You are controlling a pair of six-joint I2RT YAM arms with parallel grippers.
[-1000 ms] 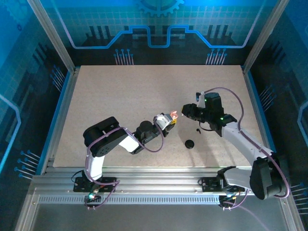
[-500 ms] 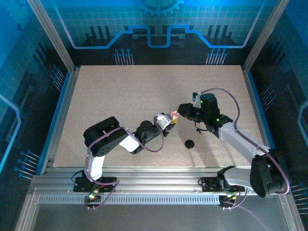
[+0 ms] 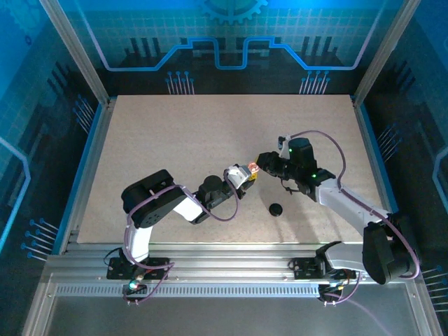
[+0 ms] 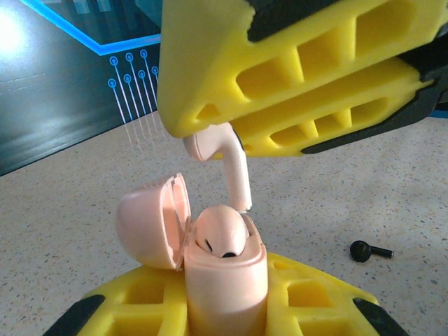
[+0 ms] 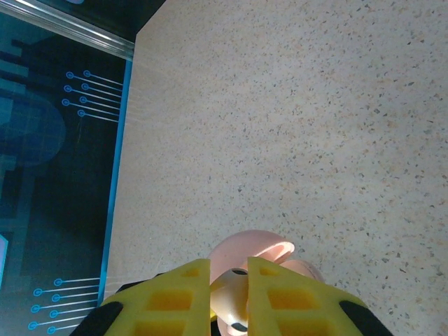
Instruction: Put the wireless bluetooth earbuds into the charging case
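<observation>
The charging case is clamped upright in the left end effector, whose yellow fingers are closed on its lower body; it is held near the middle of the counter, between the two arms. Its lid is swung open to the left in the left wrist view; a seated earbud is already lodged in the left side of the mouth.

The held earbud is pinched by its bulb in the right end effector, whose fingers are closed on it; the case lies directly beneath it. The long axis of the stem runs nearly vertical, tip down and leaning slightly; the tip is placed just above the case rim, right of the seated earbud, and whether it touches cannot be told. The coming move is judged to be a short straight descent by the right arm into the free socket; the slight tilt may need correcting, lest the stem catch on the rim or on the seated earbud.

Case and earbuds are pale pink, glossy and rounded; slipping under a hard pinch is thought possible. A black puck and a small black piece lie on the counter, apart from the case.
</observation>
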